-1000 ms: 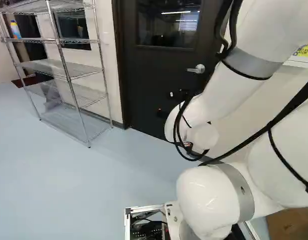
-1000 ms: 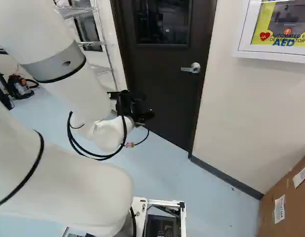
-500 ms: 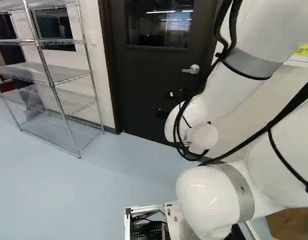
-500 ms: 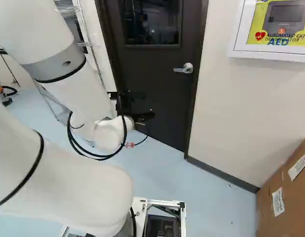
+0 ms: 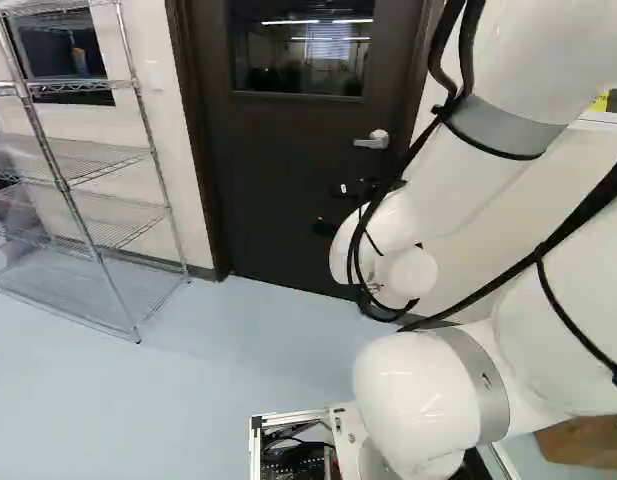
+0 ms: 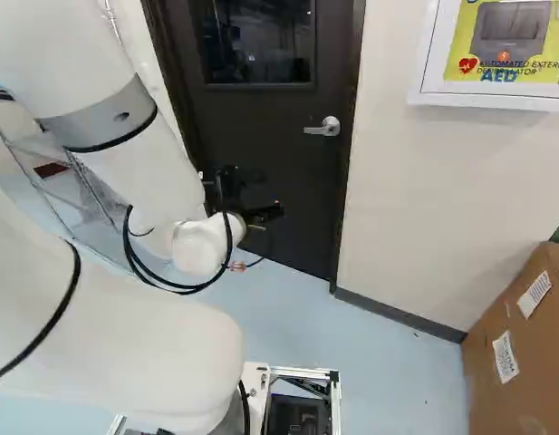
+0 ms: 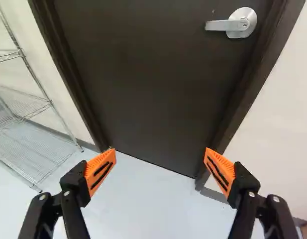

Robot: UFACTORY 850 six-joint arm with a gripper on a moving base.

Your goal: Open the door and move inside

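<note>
Claw (image 6: 268, 194) spread wide, its two orange-padded fingers (image 7: 101, 172) well apart with nothing held between them, hangs in front of a dark door (image 7: 143, 89) that stands closed in its frame (image 7: 260, 74). The silver handle (image 7: 238, 24), the lever that works the door, sits ahead of the claw and apart from both fingers, near one side of the frame; its bar points in toward the middle of the door. A window (image 5: 298, 50) fills part of the door's upper half, with strips of light showing in the glass in the left base view. The white arm (image 5: 458, 185) reaches toward the door over a pale blue floor (image 6: 370, 376), black cables (image 6: 134, 254) looped near its wrist. At the left of the left base view, a wire shelf rack (image 5: 73, 160) stands beside the door, against a light wall. On the handle side, at the right of the right base view, a white case (image 6: 487, 97) with a yellow sign hangs on the wall (image 6: 442, 199), and a brown cardboard box (image 6: 524, 362) bearing white labels stands below
</note>
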